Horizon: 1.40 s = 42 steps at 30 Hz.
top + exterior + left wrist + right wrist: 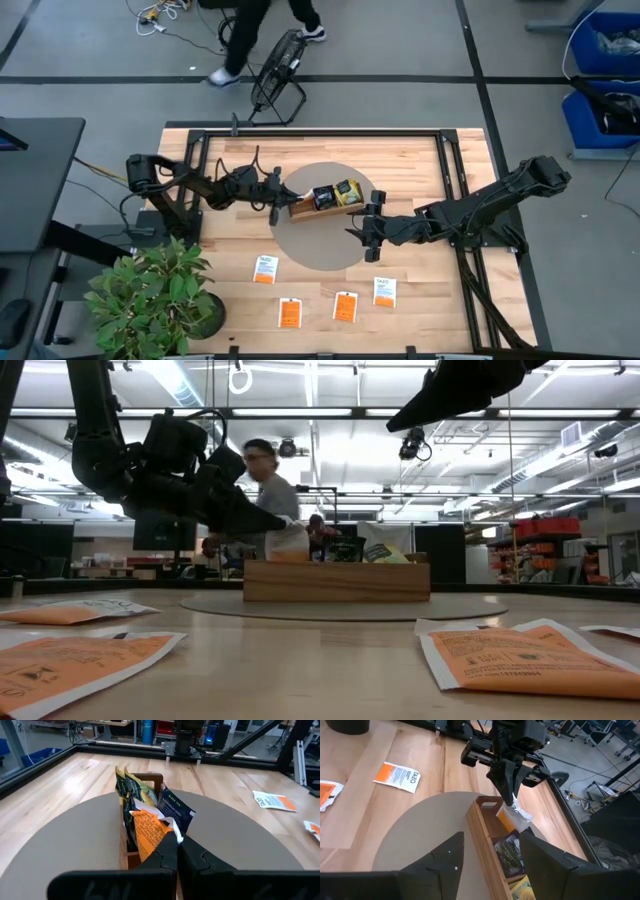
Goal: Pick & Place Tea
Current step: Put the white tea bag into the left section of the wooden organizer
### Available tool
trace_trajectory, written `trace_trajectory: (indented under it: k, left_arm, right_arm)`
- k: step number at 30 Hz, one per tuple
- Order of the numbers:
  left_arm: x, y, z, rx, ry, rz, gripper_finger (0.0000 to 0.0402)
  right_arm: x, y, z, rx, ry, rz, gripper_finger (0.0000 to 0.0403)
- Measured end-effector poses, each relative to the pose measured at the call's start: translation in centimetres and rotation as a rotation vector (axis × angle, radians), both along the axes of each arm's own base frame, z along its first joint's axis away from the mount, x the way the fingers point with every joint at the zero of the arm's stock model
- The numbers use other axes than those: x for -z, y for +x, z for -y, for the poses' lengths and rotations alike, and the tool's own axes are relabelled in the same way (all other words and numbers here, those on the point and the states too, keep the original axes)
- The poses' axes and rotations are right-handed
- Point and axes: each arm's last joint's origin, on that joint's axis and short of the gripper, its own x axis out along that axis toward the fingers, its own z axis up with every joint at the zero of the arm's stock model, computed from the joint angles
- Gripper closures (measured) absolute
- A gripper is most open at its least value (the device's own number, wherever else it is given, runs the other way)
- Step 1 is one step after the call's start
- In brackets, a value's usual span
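Note:
A long wooden tray (325, 203) lies on a round grey mat (315, 250) at mid-table. It holds a dark blue tea packet (176, 808) and yellow-green ones (131, 786). My left gripper (177, 845) is at the tray's left end, shut on a white-and-orange tea packet (149, 827). My right gripper (492, 865) hovers open just off the tray's right end (368, 222), touching nothing. Several more white-and-orange packets (345, 306) lie flat on the near part of the table. My left gripper pinches the packet's upper white corner (172, 829) between its two fingertips. The fingers come from the table's left, slanting slightly down. The packet hangs tilted below them, and its lower end (509, 822) dips into the tray's left end compartment.
A potted plant (150, 295) stands at the near left corner. A black frame (320, 132) borders the table's far side. Beyond it stand a floor fan (278, 75) and a person (250, 30). Blue bins (605, 70) sit off to the right.

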Motion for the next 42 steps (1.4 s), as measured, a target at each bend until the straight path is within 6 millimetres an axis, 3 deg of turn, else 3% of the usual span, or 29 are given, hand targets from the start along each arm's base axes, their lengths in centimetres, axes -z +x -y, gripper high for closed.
trace_trajectory:
  k: [8,16,32,42]
  left_arm:
    - [0.0,-0.2,0.0,0.000,-0.018,-0.029,0.0400]
    - [-1.6,-0.6,0.2,-0.002,-0.014,-0.024,0.0400]
    - [-0.9,-0.7,0.0,-0.054,0.032,-0.077,0.0398]
    - [-0.5,-0.8,-0.1,-0.122,0.041,-0.124,0.0353]
  right_arm:
    - [0.0,0.0,0.0,0.000,0.000,0.000,0.0202]
    - [0.0,0.0,0.0,0.000,0.000,-0.001,0.0202]
    - [-0.1,0.0,0.0,0.004,0.008,0.009,0.0202]
    - [-0.1,0.0,0.0,0.004,0.008,0.009,0.0202]
